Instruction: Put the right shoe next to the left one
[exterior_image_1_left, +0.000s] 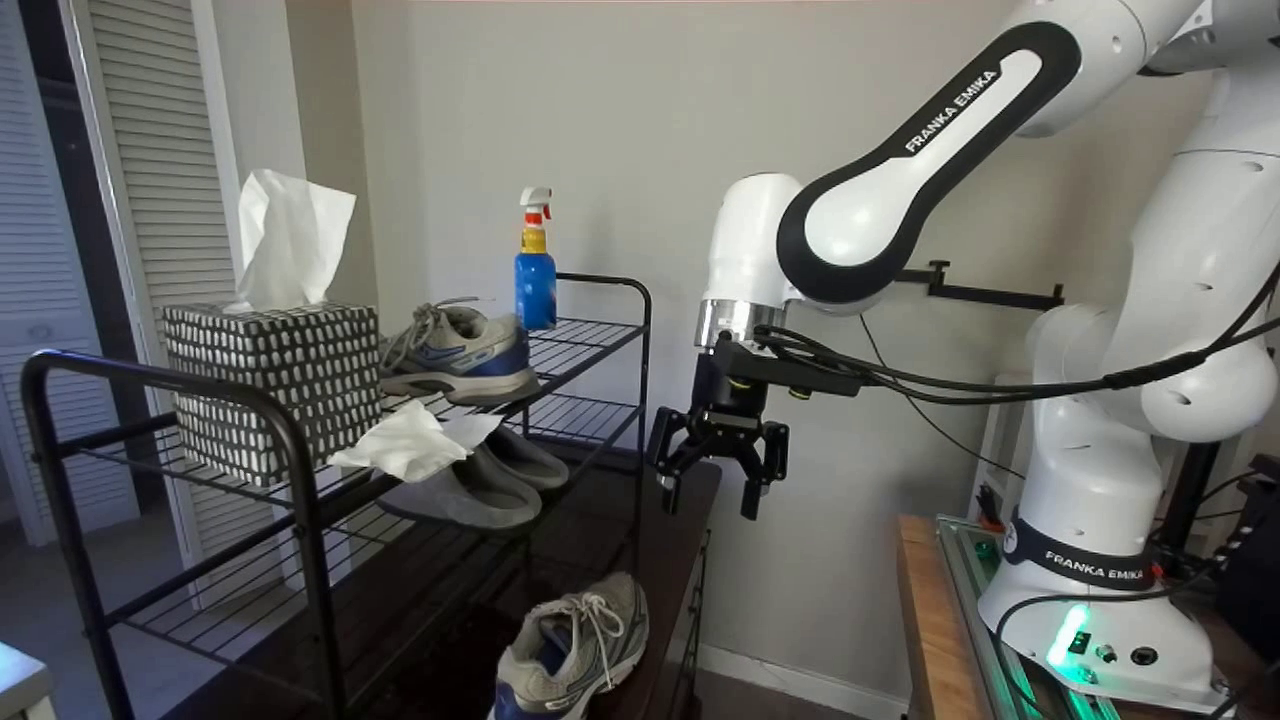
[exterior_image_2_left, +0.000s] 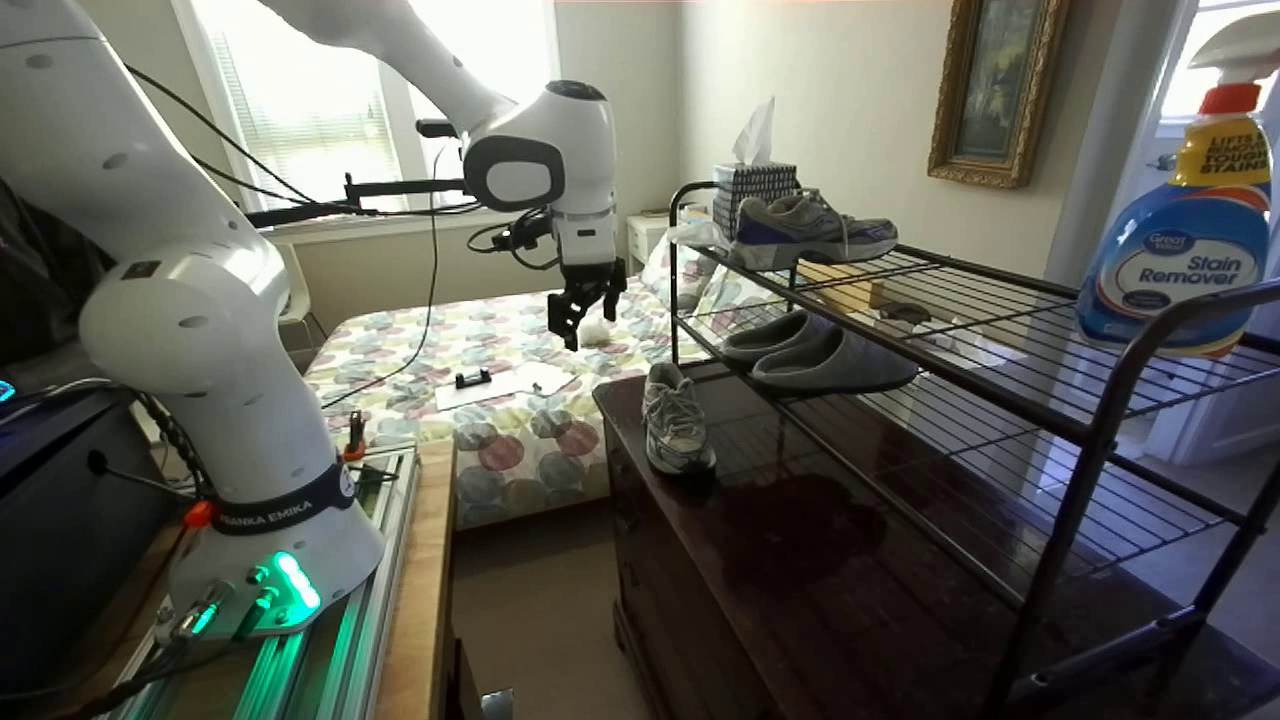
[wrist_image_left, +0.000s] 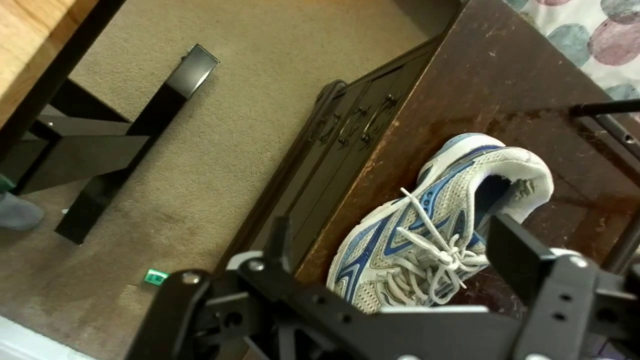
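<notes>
White FRANKA EMIKA arm (exterior_image_1_left: 930, 150) — pincer (exterior_image_1_left: 711, 498) agape

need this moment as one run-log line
hand: open, empty | one sneaker: on dresser | matching sneaker: on upper rack shelf | status: not paired

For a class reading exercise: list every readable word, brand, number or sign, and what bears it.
"FRANKA EMIKA": robot's arm link and base
"Great Value": spray bottle
"Stain Remover": same bottle
"LIFTS", "TOUGH", "STAIN": bottle's yellow neck, incomplete
Too blurred: green tag, bottle's smaller print
</notes>
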